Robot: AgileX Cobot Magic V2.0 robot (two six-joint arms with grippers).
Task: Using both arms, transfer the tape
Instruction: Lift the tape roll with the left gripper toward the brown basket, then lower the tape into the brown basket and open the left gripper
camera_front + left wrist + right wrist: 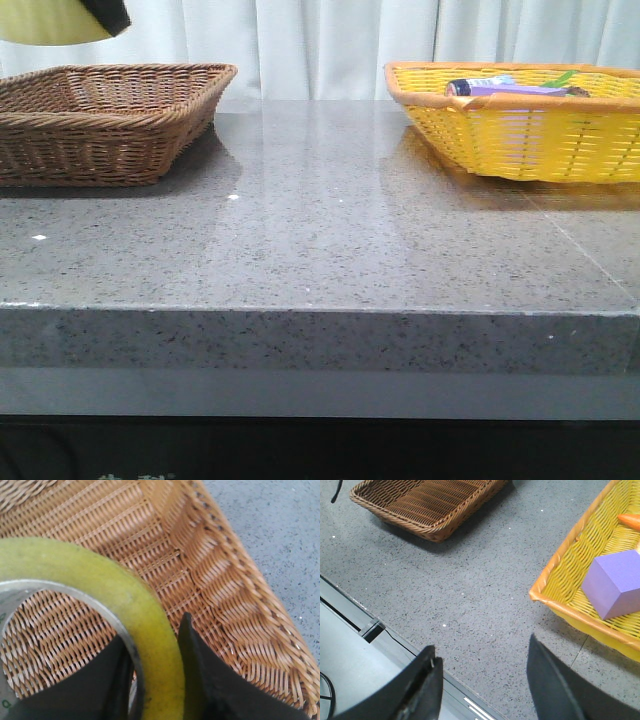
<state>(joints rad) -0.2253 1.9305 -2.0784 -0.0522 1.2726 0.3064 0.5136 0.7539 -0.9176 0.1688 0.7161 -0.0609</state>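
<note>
Grey stone table (320, 250) fills front view, near edge low in frame. Right gripper (485, 680) above table, fingers wide apart, holding nothing. Farther back: brown basket (110, 120) at upper left, yellow basket (520, 125) at upper right with purple block (615, 582) inside. Left gripper (155, 680) pinches yellow tape (115, 595) wall, above brown basket, top left corner.

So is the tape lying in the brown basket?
No, the left gripper holds the tape up above the brown basket.
</note>
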